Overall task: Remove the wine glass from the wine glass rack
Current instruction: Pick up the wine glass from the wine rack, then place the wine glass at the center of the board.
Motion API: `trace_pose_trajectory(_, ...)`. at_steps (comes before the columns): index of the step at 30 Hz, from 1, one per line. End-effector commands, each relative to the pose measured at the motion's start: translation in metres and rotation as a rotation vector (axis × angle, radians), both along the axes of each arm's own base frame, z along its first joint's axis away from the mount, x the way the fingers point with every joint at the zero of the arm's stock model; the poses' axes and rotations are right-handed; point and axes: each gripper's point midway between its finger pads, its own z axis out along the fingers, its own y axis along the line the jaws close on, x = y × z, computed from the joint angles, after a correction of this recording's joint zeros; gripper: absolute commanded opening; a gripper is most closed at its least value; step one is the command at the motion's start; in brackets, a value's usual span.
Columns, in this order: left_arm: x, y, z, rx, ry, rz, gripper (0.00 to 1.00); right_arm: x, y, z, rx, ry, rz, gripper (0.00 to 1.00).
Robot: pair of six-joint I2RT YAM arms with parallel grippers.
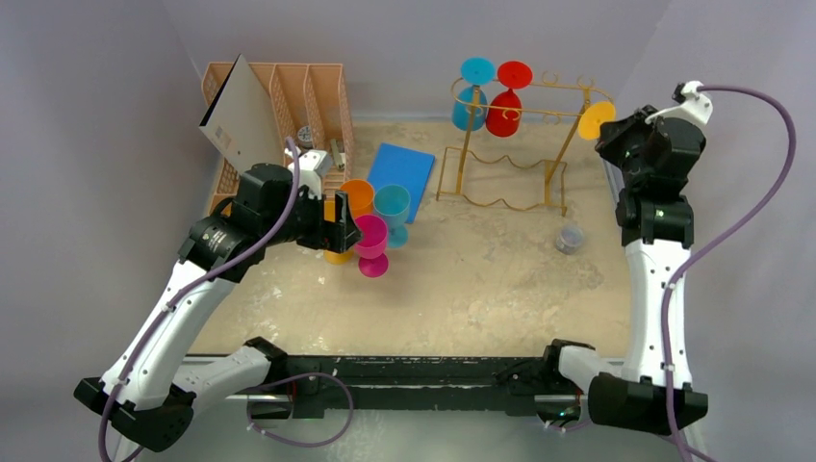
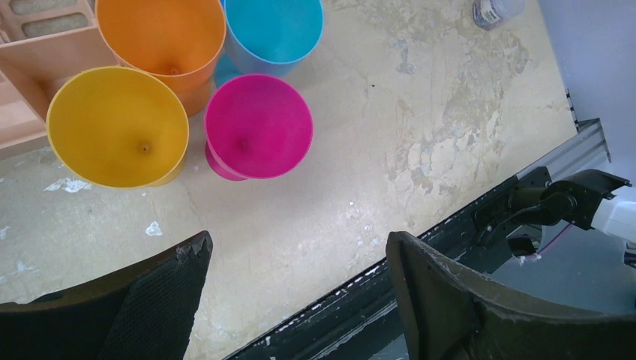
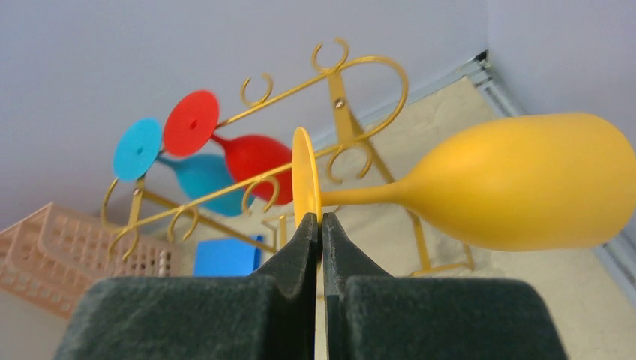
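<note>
Clenched tight, on the right: right pincer (image 3: 321, 219), nipping the lower rim of the thin round foot of the yellow wine glass (image 3: 525, 184). Held nearly level, foot edge-on just above the fingertips, stem and bowl stretching off to that pincer's right. Directly behind the pincer, the wine glass rack (image 3: 343, 112), its looped gold rails running away to the pincer's left. The foot is held clear of the rails. Farther along those rails, left of and beyond the pincer, hanging bowl-down side by side: a red glass (image 3: 255, 157) and a blue glass (image 3: 202, 176).

Released and spread wide, on the left: left pincer (image 2: 298, 241), holding nothing, hovering above the tabletop (image 2: 420, 112). Ahead of its fingertips, standing upright in a tight cluster: magenta glass (image 2: 259, 126) nearest, standing yellow glass (image 2: 118, 127) beside it toward the left finger, orange glass (image 2: 161, 34) and teal glass (image 2: 274, 28) behind those two. Well apart from this pincer, across the tabletop: the rack and the gripped glass.
</note>
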Motion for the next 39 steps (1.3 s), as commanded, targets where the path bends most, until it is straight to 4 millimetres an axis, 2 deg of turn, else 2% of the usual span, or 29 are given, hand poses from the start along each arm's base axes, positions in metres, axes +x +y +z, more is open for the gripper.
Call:
trace_pose_trajectory(1,0.004,-0.005,0.008,-0.034,-0.035,-0.017,0.84,-0.026,0.026,-0.009,0.083,0.021,0.104,0.00)
trace_pose_trajectory(5,0.002,-0.006,0.010,-0.046,-0.038,-0.019,0.84,-0.049,0.038,-0.024,0.162,0.017,0.118,0.00)
trace_pose_trajectory(9,0.000,-0.011,0.012,-0.075,-0.037,-0.040,0.85,-0.059,0.048,-0.024,0.192,0.009,0.159,0.00)
trace_pose_trajectory(12,-0.001,-0.019,0.014,-0.115,-0.035,-0.063,0.85,-0.063,0.071,-0.030,0.277,0.024,0.267,0.00)
trace_pose_trajectory(15,-0.001,-0.026,0.017,-0.155,-0.043,-0.080,0.85,-0.072,0.102,-0.041,0.354,0.060,0.429,0.00)
trace_pose_trajectory(19,-0.002,-0.036,0.021,-0.206,-0.045,-0.122,0.84,-0.091,0.154,-0.067,0.430,0.146,0.676,0.00)
trace_pose_trajectory(22,-0.003,-0.050,0.022,-0.254,-0.029,-0.182,0.84,-0.109,0.193,-0.089,0.388,0.225,0.836,0.00)
trace_pose_trajectory(24,-0.003,-0.058,0.022,-0.280,-0.016,-0.224,0.82,-0.117,0.211,-0.098,0.362,0.261,0.911,0.00)
trace_pose_trajectory(27,-0.005,-0.067,0.025,-0.310,-0.009,-0.274,0.80,-0.121,0.222,-0.098,0.334,0.238,0.966,0.00)
trace_pose_trajectory(32,-0.005,-0.080,0.032,-0.374,-0.010,-0.339,0.80,-0.132,0.253,-0.080,0.366,0.184,1.160,0.00)
trace_pose_trajectory(39,0.000,-0.099,0.035,-0.457,0.000,-0.360,0.75,-0.152,0.281,-0.077,0.332,0.156,1.329,0.00)
